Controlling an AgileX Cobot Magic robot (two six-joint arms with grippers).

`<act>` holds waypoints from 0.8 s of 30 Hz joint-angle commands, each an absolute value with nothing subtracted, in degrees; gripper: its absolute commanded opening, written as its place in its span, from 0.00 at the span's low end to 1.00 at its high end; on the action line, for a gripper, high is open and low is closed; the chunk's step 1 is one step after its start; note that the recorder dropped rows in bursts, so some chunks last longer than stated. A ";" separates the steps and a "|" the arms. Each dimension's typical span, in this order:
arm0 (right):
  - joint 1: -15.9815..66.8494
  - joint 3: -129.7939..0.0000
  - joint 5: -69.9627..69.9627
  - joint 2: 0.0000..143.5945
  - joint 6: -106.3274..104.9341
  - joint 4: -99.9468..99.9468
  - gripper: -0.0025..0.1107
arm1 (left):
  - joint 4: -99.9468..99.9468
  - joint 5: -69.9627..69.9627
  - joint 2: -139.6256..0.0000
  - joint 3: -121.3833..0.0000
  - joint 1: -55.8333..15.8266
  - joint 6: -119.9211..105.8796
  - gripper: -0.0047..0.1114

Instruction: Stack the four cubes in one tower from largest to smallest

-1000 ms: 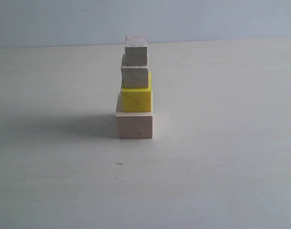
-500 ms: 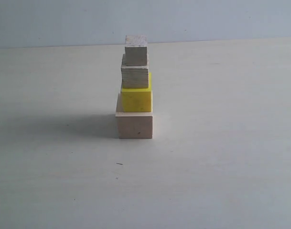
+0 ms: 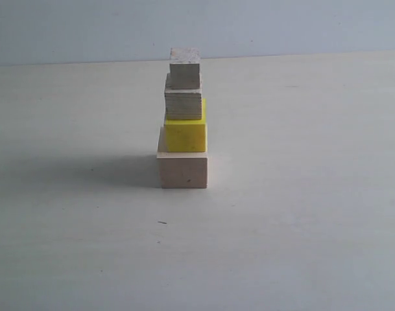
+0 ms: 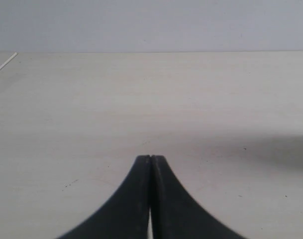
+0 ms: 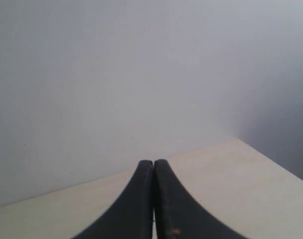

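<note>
You have the tower point(image 3: 183, 120) standing on the table point(image 3: 301, 214), with the pale wood cube point(image 3: 183, 170) as its base. The yellow cube point(image 3: 185, 135) rests directly on that base, the greyish wood cube point(image 3: 183, 103) sits one level higher, and the smallest cube point(image 3: 185, 70) is topmost (the shadow falls left of the base in the exterior view). Your left gripper point(image 4: 150, 158) is pressed fully together, empty, over bare table. Your right gripper point(image 5: 153, 162) is likewise closed tight and empty. How far either is from the base, you cannot tell.

The pale, faintly grained table point(image 3: 294, 233) bears the largest pale wood cube point(image 3: 183, 170) directly on its surface, a soft shadow point(image 3: 100, 170) lying beside the cube.
</note>
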State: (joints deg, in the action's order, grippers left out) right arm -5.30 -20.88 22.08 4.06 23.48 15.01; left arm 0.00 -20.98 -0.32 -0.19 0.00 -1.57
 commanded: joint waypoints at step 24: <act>0.05 0.00 13.17 0.00 7.04 -1.89 0.02 | 0.00 -20.46 0.00 0.00 0.10 -1.22 0.04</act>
